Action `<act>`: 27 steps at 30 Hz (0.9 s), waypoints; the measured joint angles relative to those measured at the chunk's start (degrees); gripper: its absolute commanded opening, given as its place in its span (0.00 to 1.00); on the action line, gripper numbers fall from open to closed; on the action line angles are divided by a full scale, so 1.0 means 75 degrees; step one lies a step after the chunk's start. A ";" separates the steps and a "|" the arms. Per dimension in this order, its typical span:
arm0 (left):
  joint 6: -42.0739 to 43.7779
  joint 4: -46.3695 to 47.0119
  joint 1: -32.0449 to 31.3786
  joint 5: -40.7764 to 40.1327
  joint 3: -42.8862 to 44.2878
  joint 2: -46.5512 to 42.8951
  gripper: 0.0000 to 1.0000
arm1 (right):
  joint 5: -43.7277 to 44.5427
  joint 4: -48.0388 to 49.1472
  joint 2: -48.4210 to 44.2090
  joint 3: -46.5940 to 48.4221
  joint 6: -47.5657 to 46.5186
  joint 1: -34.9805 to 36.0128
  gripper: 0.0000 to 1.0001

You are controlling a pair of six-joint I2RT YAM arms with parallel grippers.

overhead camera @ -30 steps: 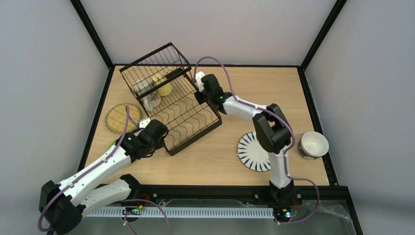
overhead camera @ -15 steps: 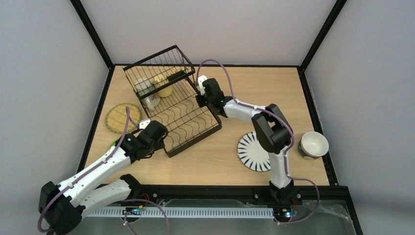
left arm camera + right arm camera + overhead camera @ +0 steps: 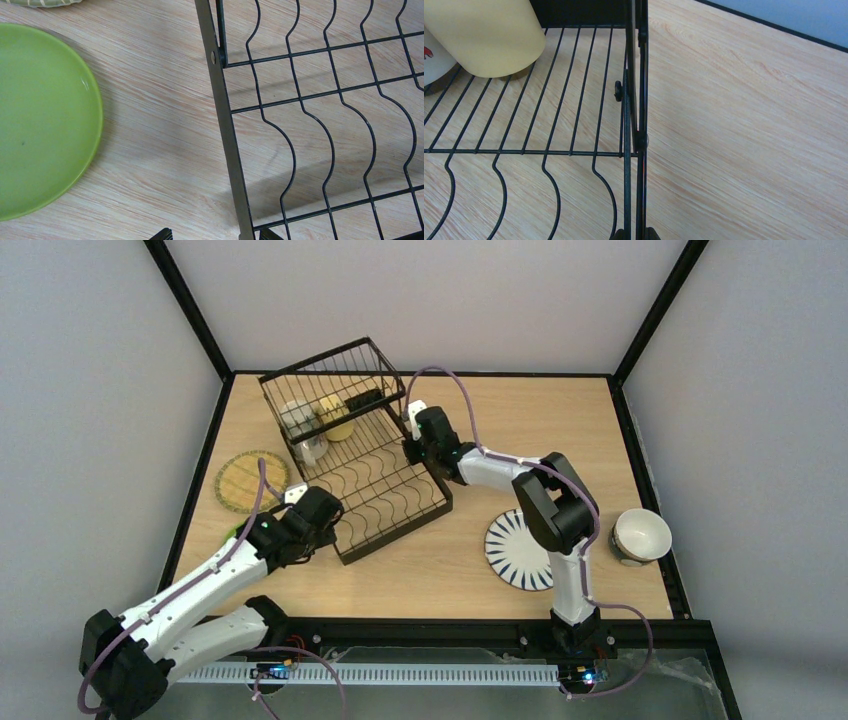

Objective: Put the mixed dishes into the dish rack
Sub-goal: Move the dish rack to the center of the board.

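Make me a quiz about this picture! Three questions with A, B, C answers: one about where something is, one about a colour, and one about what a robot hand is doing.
1. Where is the yellow mug?
A. in the dish rack, at its raised basket end
B. on a shelf
C. in a sink

2. What colour is the plate nearest the left gripper?
A. red
B. lime green
C. blue

3. What is the right gripper doing?
A. holding a spoon
B. hanging wide open
C. clamped shut on the rack's edge wire

Answers: 1 A, the mug stands behind the basket wires. 2 B, the left wrist view shows it is green. 3 C, the right wrist view shows its fingers pinching the wire.
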 measured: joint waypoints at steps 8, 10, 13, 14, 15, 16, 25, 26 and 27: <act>-0.0003 0.0000 0.0000 0.0009 0.0000 0.0143 0.99 | -0.0006 0.0064 0.0000 -0.0265 0.0181 -0.0102 0.05; -0.0003 0.0000 0.0000 0.0012 0.0000 0.0178 0.99 | -0.0009 0.0061 0.0000 -0.0323 0.0210 -0.0149 0.09; -0.0003 0.0000 0.0000 0.0023 0.0000 0.0248 0.99 | -0.0038 0.0085 -0.0003 -0.0388 0.0242 -0.0227 0.25; -0.0006 0.0003 0.0000 0.0032 0.0000 0.0265 0.99 | -0.0047 0.0090 -0.0015 -0.0391 0.0300 -0.0248 0.28; -0.0006 0.0000 0.0000 0.0050 0.0000 0.0283 0.99 | -0.0044 0.0160 -0.0061 -0.0391 0.0399 -0.0277 0.30; -0.0009 0.0000 0.0000 0.0064 0.0000 0.0297 0.99 | -0.0067 0.0268 -0.0157 -0.0391 0.0472 -0.0306 0.32; -0.0015 -0.0096 0.0000 0.0099 0.0114 0.0446 0.99 | -0.0090 0.0294 -0.0600 -0.0466 0.0644 -0.0568 0.52; -0.0017 -0.0131 0.0000 0.0102 0.0169 0.0463 0.99 | -0.0087 0.0309 -0.0600 -0.0466 0.0673 -0.0609 0.54; -0.0017 -0.0166 0.0000 0.0099 0.0242 0.0469 0.99 | -0.0082 0.0326 -0.0600 -0.0458 0.0697 -0.0650 0.56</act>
